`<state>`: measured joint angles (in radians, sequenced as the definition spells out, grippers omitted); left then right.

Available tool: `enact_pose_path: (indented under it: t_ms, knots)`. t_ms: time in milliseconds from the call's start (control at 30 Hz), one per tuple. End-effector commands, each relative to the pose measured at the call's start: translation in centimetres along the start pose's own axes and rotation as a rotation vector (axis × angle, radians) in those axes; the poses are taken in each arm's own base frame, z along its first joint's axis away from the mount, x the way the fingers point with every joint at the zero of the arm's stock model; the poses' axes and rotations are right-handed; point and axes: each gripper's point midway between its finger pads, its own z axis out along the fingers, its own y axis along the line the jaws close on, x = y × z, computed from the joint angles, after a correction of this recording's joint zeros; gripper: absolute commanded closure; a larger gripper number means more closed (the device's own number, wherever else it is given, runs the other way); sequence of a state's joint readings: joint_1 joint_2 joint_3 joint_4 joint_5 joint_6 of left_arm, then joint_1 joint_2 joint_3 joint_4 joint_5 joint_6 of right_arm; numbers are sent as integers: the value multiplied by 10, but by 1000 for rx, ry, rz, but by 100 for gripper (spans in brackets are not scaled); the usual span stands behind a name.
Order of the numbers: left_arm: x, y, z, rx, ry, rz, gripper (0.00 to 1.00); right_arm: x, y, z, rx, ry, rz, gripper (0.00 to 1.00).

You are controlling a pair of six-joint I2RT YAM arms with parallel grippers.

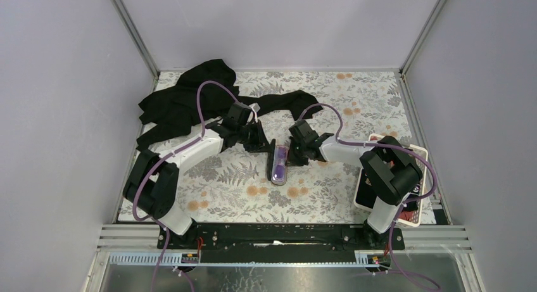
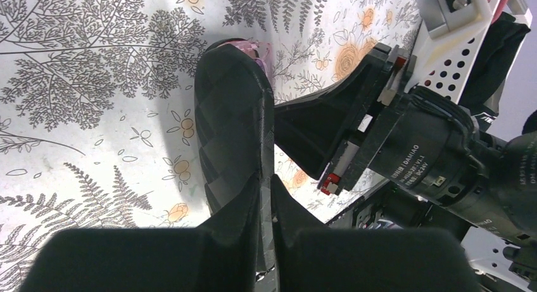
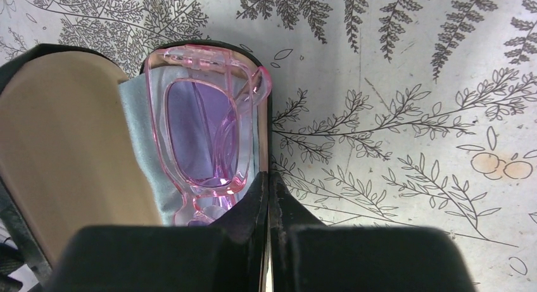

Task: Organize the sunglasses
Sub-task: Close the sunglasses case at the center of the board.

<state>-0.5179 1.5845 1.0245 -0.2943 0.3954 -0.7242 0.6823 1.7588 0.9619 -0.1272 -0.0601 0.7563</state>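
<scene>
Sunglasses (image 3: 202,133) lie in the open black case (image 3: 63,133), long axis running straight out from the shut right end effector (image 3: 269,184) just beside them, while the left end effector (image 2: 269,203) narrowly pinches the lid (image 2: 234,114).

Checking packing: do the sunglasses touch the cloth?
Touching. Right wrist view shows the sunglasses lying directly on the cloth inside the open case.
</scene>
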Motion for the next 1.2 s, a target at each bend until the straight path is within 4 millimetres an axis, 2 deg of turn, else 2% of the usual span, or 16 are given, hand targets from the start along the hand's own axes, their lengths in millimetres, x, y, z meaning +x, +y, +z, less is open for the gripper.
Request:
enact_pose_path:
  t_ms: [0, 233, 567, 1167]
  knots:
    - [-6, -23, -4, 78, -23, 40, 86, -8, 13, -1, -12, -22, -21, 100]
    - [3, -15, 6, 61, 12, 34, 87, -7, 14, -1, -13, -23, -22, 100]
    - [38, -3, 37, 39, 103, 11, 89, -8, 14, -2, -14, -25, -22, 100]
    - [40, 8, 44, -12, 109, 20, 90, -10, 20, -8, -37, -30, -31, 100]
